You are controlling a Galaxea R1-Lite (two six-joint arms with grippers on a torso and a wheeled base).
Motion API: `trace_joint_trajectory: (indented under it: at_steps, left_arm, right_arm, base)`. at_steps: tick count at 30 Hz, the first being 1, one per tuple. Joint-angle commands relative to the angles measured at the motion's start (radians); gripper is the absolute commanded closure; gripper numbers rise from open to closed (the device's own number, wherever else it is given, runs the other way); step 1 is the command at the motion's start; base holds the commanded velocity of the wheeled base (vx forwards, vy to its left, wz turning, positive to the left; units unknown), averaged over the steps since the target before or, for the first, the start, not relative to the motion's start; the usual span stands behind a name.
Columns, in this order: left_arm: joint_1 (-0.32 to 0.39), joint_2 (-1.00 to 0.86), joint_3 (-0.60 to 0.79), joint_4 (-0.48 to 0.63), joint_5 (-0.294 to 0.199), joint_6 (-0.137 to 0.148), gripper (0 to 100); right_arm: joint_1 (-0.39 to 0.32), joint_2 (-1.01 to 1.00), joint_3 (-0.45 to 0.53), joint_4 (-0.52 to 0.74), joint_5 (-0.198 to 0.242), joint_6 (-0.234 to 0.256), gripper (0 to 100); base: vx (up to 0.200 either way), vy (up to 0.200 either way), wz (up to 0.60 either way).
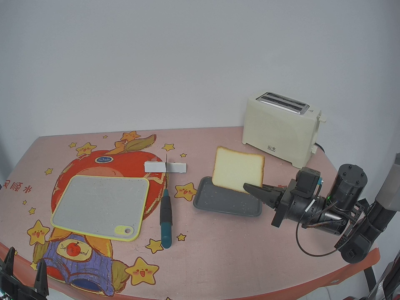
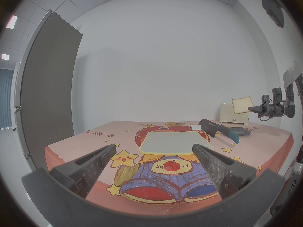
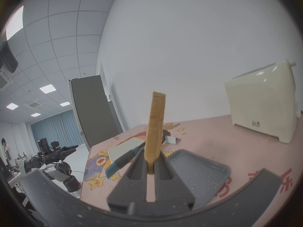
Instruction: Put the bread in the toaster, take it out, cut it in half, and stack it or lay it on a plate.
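— What has the right pincer [image 1: 251, 188] got?
— It's clamped on the lower corner of the bread [image 1: 238, 169], which is held up over the grey plate [image 1: 216, 201] just right of the worktop's [image 1: 233, 246] middle, in front of the toaster [image 1: 283, 126].
— And the left pincer [image 2: 154, 161]?
— Spread wide and empty, off the near left corner, partly cut off.
— How does the slice sit?
— Upright on edge, with its broad face toward the near edge. The gripped corner is hidden.
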Motion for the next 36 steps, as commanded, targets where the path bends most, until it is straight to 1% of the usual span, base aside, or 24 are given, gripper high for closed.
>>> trace_joint_trajectory:
  at_steps: [1,5,6,7,9,10,12,13,14,15,16,17,19,21,24,25,28,29,32,33,34,36]
  left_arm:
    - [0.0,-0.016,0.018,0.0,0.0,0.0,0]
    - [0.0,-0.016,0.018,0.0,0.0,0.0,0]
    - [0.0,-0.016,0.018,0.0,0.0,0.0,0]
    - [0.0,-0.016,0.018,0.0,0.0,0.0,0]
    - [0.0,-0.016,0.018,0.0,0.0,0.0,0]
    - [0.0,-0.016,0.018,0.0,0.0,0.0,0]
    - [0.0,-0.016,0.018,0.0,0.0,0.0,0]
    - [0.0,-0.016,0.018,0.0,0.0,0.0,0]
    - [0.0,-0.016,0.018,0.0,0.0,0.0,0]
    - [0.0,-0.016,0.018,0.0,0.0,0.0,0]
    - [0.0,-0.016,0.018,0.0,0.0,0.0,0]
    - [0.0,-0.016,0.018,0.0,0.0,0.0,0]
    - [0.0,-0.016,0.018,0.0,0.0,0.0,0]
    - [0.0,-0.016,0.018,0.0,0.0,0.0,0]
    - [0.0,-0.016,0.018,0.0,0.0,0.0,0]
    - [0.0,-0.016,0.018,0.0,0.0,0.0,0]
    - [0.0,-0.016,0.018,0.0,0.0,0.0,0]
    - [0.0,-0.016,0.018,0.0,0.0,0.0,0]
    - [0.0,-0.016,0.018,0.0,0.0,0.0,0]
    - [0.0,-0.016,0.018,0.0,0.0,0.0,0]
    - [0.0,-0.016,0.018,0.0,0.0,0.0,0]
    - [0.0,-0.016,0.018,0.0,0.0,0.0,0]
  right_arm:
    - [-0.016,0.002,-0.003,0.003,0.001,-0.025,100]
    - [-0.035,-0.013,-0.024,0.008,0.004,-0.026,100]
    - [-0.055,-0.03,-0.053,0.037,0.01,-0.028,100]
    - [-0.059,-0.035,-0.058,0.045,0.01,-0.028,100]
    - [-0.104,-0.104,-0.128,0.171,0.022,-0.029,100]
    - [-0.115,-0.117,-0.144,0.2,0.029,-0.031,100]
    - [-0.168,-0.154,-0.219,0.299,0.068,-0.046,100]
    - [-0.168,-0.154,-0.219,0.299,0.068,-0.046,100]
    - [-0.227,-0.167,-0.294,0.371,0.105,-0.078,100]
    - [-0.254,-0.168,-0.329,0.404,0.119,-0.095,100]
    - [-0.266,-0.168,-0.345,0.417,0.124,-0.103,100]
    - [-0.311,-0.168,-0.409,0.48,0.159,-0.127,100]
    - [-0.331,-0.17,-0.44,0.51,0.18,-0.131,100]
    - [-0.354,-0.168,-0.492,0.551,0.207,-0.135,100]
    - [-0.369,-0.162,-0.536,0.572,0.211,-0.144,100]
    - [-0.378,-0.159,-0.572,0.589,0.211,-0.157,100]
    - [-0.388,-0.151,-0.61,0.629,0.211,-0.184,100]
    - [-0.397,-0.153,-0.633,0.675,0.213,-0.193,100]
    - [-0.411,-0.156,-0.681,0.749,0.214,-0.209,100]
    - [-0.411,-0.156,-0.681,0.749,0.214,-0.209,100]
    - [-0.429,-0.151,-0.727,0.787,0.214,-0.213,100]
    - [-0.444,-0.145,-0.776,0.824,0.214,-0.213,100]
  base:
    - [0.0,0.0,0.0]
    - [0.0,0.0,0.0]
    - [0.0,0.0,0.0]
    - [0.0,0.0,0.0]
    - [0.0,0.0,0.0]
    - [0.0,0.0,0.0]
    - [0.0,0.0,0.0]
    - [0.0,0.0,0.0]
    - [0.0,0.0,0.0]
    - [0.0,0.0,0.0]
    - [0.0,0.0,0.0]
    - [0.0,0.0,0.0]
    - [0.0,0.0,0.0]
    - [0.0,0.0,0.0]
    - [0.0,0.0,0.0]
    - [0.0,0.0,0.0]
    - [0.0,0.0,0.0]
    - [0.0,0.0,0.0]
    - [0.0,0.0,0.0]
    - [0.0,0.0,0.0]
    - [0.0,0.0,0.0]
    - [0.0,0.0,0.0]
